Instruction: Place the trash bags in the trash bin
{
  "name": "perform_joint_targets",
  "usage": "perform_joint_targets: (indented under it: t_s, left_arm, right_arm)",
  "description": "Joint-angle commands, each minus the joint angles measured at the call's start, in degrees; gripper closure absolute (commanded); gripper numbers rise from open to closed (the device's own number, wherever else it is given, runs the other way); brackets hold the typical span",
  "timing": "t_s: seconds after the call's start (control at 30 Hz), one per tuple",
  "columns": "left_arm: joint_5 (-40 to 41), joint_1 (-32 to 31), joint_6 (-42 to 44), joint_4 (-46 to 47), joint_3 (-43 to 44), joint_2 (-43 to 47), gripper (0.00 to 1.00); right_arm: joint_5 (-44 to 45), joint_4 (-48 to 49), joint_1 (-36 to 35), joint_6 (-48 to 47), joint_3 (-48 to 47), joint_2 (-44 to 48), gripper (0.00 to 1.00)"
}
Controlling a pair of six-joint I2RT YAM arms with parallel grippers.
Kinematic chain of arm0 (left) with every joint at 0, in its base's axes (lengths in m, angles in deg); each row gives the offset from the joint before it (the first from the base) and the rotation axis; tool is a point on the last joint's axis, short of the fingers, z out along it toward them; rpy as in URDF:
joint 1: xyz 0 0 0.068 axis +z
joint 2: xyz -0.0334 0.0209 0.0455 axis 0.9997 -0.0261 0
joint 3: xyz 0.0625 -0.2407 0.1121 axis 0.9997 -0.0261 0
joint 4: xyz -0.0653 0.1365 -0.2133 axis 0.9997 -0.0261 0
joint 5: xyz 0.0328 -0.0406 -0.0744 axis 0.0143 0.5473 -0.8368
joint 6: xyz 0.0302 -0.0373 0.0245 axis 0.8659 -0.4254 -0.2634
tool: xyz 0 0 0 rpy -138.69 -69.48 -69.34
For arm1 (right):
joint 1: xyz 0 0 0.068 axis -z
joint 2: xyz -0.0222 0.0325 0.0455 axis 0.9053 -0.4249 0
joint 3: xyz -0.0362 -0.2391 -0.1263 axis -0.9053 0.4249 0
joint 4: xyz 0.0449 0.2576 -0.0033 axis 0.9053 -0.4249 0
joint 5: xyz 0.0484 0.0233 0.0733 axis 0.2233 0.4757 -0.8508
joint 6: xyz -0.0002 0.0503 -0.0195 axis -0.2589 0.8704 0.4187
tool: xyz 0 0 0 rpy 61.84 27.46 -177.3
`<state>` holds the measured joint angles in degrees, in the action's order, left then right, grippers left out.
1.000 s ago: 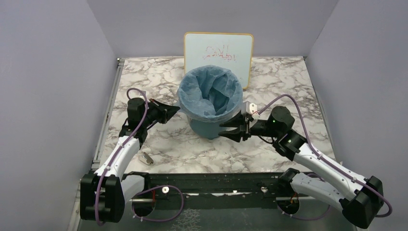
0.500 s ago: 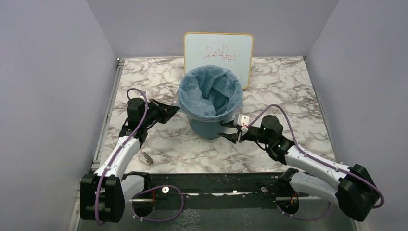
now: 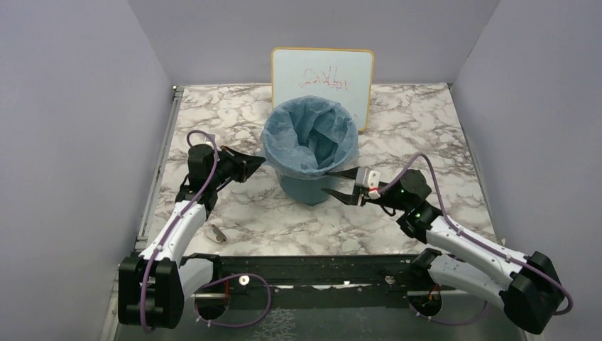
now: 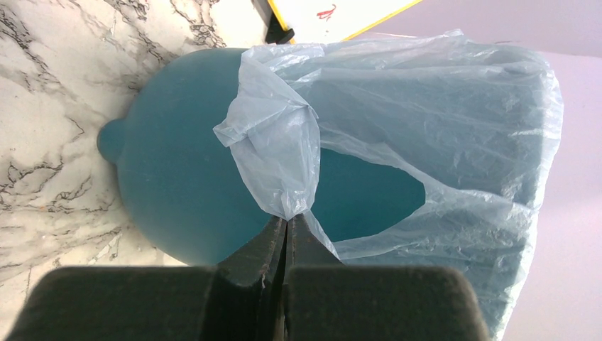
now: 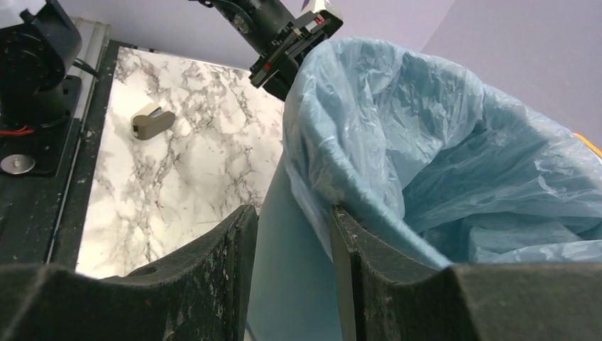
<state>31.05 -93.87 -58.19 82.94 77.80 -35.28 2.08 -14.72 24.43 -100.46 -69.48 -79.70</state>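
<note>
The teal trash bin (image 3: pixel 302 186) stands mid-table, lined with the light-blue trash bag (image 3: pixel 310 135), whose rim is folded outward over the bin's edge. My left gripper (image 3: pixel 250 165) is at the bin's left side, shut on a bunched fold of the bag's hem (image 4: pixel 280 153); its tips (image 4: pixel 287 217) meet right on the plastic. My right gripper (image 3: pixel 339 183) is at the bin's lower right, open. In the right wrist view its fingers (image 5: pixel 241 238) stand apart, with the bin wall (image 5: pixel 294 249) and the bag's hanging hem (image 5: pixel 319 177) between them.
A whiteboard (image 3: pixel 321 78) with red scribble leans against the back wall right behind the bin. A small tan object (image 3: pixel 216 232) lies on the marble near the left arm's forearm, also in the right wrist view (image 5: pixel 151 119). Purple walls close in on three sides.
The right arm has shifted near the bin's right side, and its jaws have spread a little wider, the upper finger rising toward the hem. The left gripper and the bag have stayed put.
</note>
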Motion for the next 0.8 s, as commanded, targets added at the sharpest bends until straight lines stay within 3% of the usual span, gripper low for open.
perform_joint_targets:
  t_s: [0.0, 0.1, 0.2, 0.3, 0.5, 0.63, 0.77]
  left_arm:
    - [0.4, 0.2, -0.3, 1.5, 0.7, 0.9, 1.0]
    - [0.2, 0.2, -0.1, 1.4, 0.9, 1.0, 1.0]
    - [-0.1, 0.2, 0.1, 1.2, 1.0, 1.0, 1.0]
    - [0.2, 0.2, 0.4, 1.2, 0.5, 1.2, 1.0]
    - [0.9, 0.2, 0.6, 1.1, -0.1, 1.1, 1.0]
    - [1.1, 0.2, 1.6, 0.7, -0.1, 0.4, 1.0]
    - [1.1, 0.2, 3.5, 0.6, -0.2, -0.8, 1.0]
  right_arm:
    - [2.0, 5.7, -0.2, -0.5, -3.1, -5.6, 0.53]
    - [2.7, 10.2, -0.3, 2.4, -2.7, -9.1, 0.53]
    - [2.8, 7.5, -0.3, 1.3, -1.7, -10.8, 0.54]
    - [8.7, 7.5, -0.3, 1.6, 2.3, -11.2, 0.54]
    - [16.8, -2.4, -0.2, -2.2, 5.0, -5.7, 0.54]
    - [4.4, -9.2, -0.3, -4.9, 2.4, 0.6, 0.54]
    - [-2.4, -5.7, -0.5, 0.8, -1.3, 1.0, 0.57]
